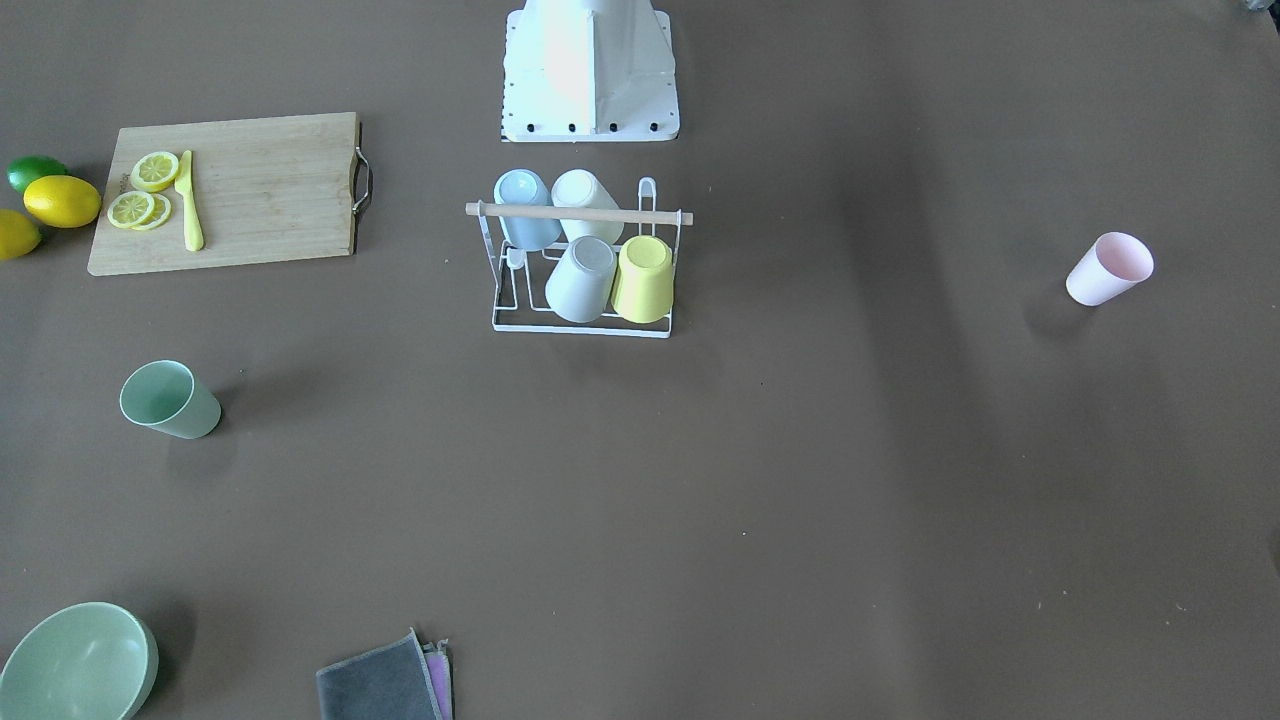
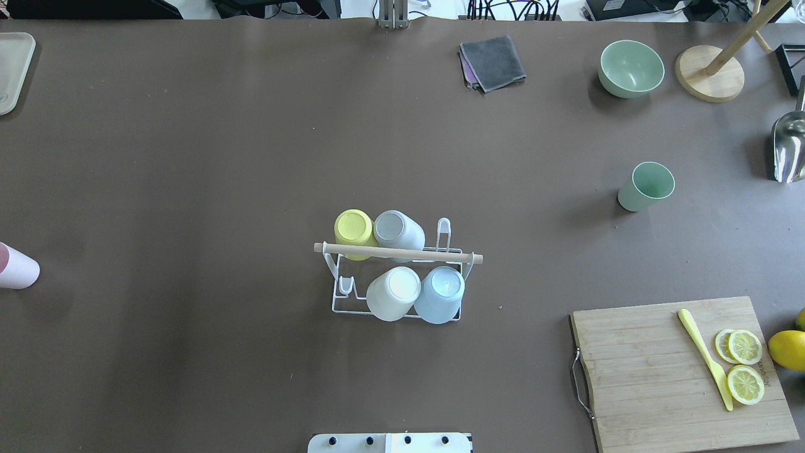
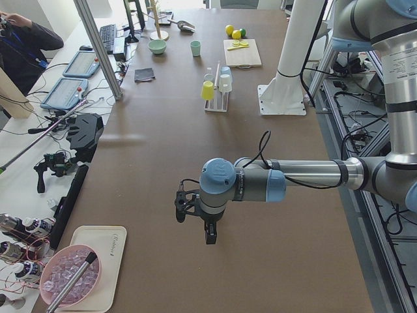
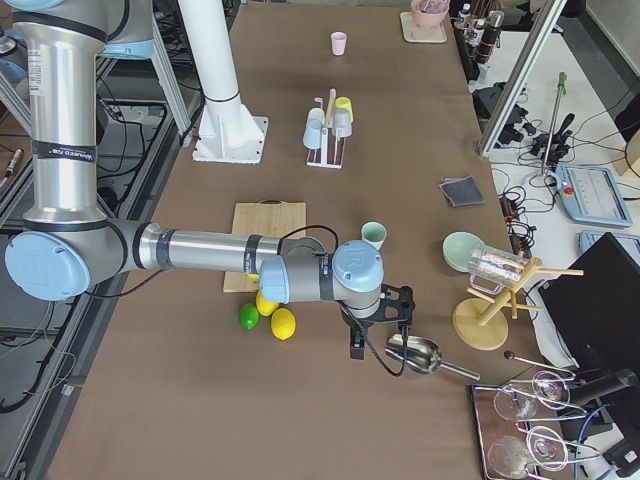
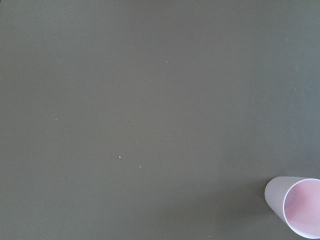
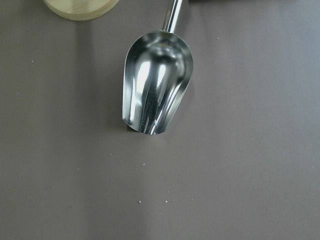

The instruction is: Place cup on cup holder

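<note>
- The cup holder (image 2: pixel 402 253) stands on the tabletop (image 2: pixel 188 157) close to the middle of the robot-side edge, just in front of the robot's base.
- Four cups hang mouth-down on its prongs. A yellow cup (image 2: pixel 355 229) and a grey cup (image 2: pixel 398 229) are on the far row, and a white cup (image 2: pixel 393 292) and a blue cup (image 2: pixel 440 294) are on the near row.
- Two prongs stand bare, one at the near row's left end and one at the far row's right end.
- A pink cup (image 1: pixel 1108 268) stands upright, mouth up, near the tabletop's left end, well apart from the holder.
- A green cup (image 1: pixel 170 400) stands upright toward the right end.
- The left tool (image 3: pixel 195 218) hangs above the tabletop near the left end and touches nothing. It is wide open.
- The left wrist view catches the pink cup low in its right corner.
- The right tool (image 4: pixel 380 325) hangs over the right end, well above a metal scoop (image 6: pixel 156 82). It is wide open too.
- A cutting board (image 2: pixel 679 371) with lemon slices (image 2: pixel 744 365) and a yellow knife (image 2: pixel 704 358) lies by the robot-side right corner.
- A green bowl (image 2: pixel 631 68) and a grey cloth (image 2: pixel 494 61) sit along the far edge.
</note>
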`<state>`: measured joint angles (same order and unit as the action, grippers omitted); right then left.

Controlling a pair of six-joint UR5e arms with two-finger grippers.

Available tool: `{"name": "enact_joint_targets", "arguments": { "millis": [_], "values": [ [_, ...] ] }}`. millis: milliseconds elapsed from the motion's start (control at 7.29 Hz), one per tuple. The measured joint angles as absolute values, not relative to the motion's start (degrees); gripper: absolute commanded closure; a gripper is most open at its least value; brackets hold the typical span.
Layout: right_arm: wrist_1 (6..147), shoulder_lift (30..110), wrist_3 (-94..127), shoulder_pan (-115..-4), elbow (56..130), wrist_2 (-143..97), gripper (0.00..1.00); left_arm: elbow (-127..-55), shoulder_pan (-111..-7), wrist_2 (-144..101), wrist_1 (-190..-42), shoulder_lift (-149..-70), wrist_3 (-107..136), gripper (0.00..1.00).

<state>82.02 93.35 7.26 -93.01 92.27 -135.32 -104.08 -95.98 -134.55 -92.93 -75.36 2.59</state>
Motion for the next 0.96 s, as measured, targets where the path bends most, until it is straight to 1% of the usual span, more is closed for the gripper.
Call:
{"name": "enact_joint_targets", "arguments": {
  "millis": [412, 960],
  "values": [
    [82.06, 93.0, 2.23, -93.07, 92.07, -133.61, 0.0, -103.73, -95.98, -134.74, -95.81, -75.15, 2.63, 0.01],
    [82.09, 92.83, 1.91, -93.08, 91.86, -133.08, 0.0, -103.44, -95.78, -135.02, -96.62, -75.14, 2.67, 0.01]
  ]
}}
